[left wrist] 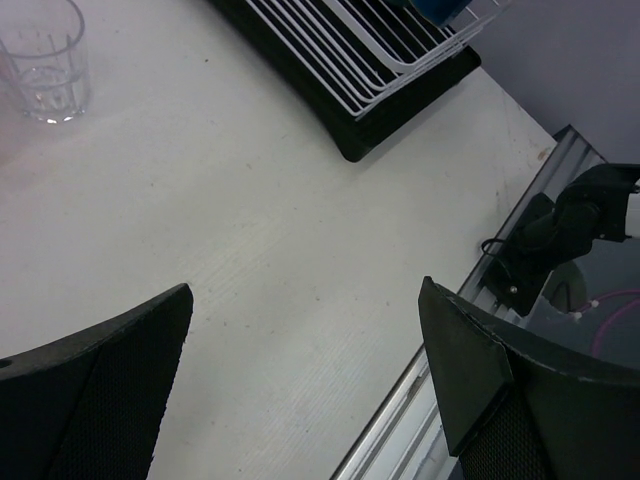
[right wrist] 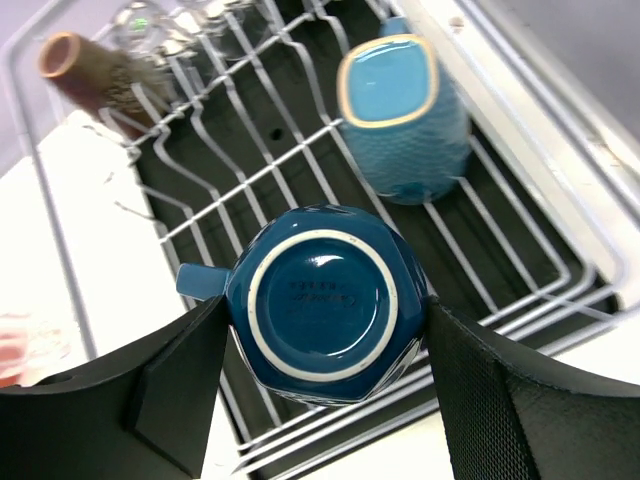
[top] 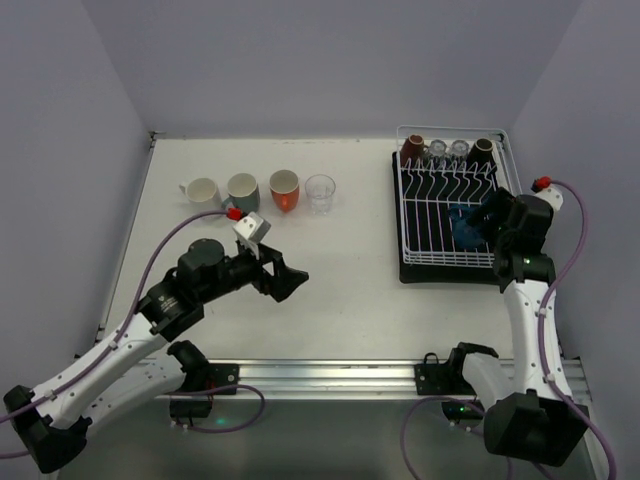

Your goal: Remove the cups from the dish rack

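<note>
The right gripper (right wrist: 325,325) is the nearer one. It holds the dark blue mug (right wrist: 322,318) upside down above the dish rack (top: 440,215). One finger is at 9 o'clock of the mug and one at 3 o'clock, right at its sides. They squeeze it. The handle pokes out at 9 o'clock. The writing on the bottom is too small to read. A light blue mug (right wrist: 400,115) lies at 1 o'clock. The left gripper (left wrist: 305,290) is spread wide and holds nothing, well apart from the rack.

Table (top: 340,280): far-L row of white cup (top: 203,192), grey cup (top: 242,188), orange cup (top: 285,189), clear glass (top: 320,192). R: drip tray (top: 418,276) w/ dish rack (top: 430,215).
</note>
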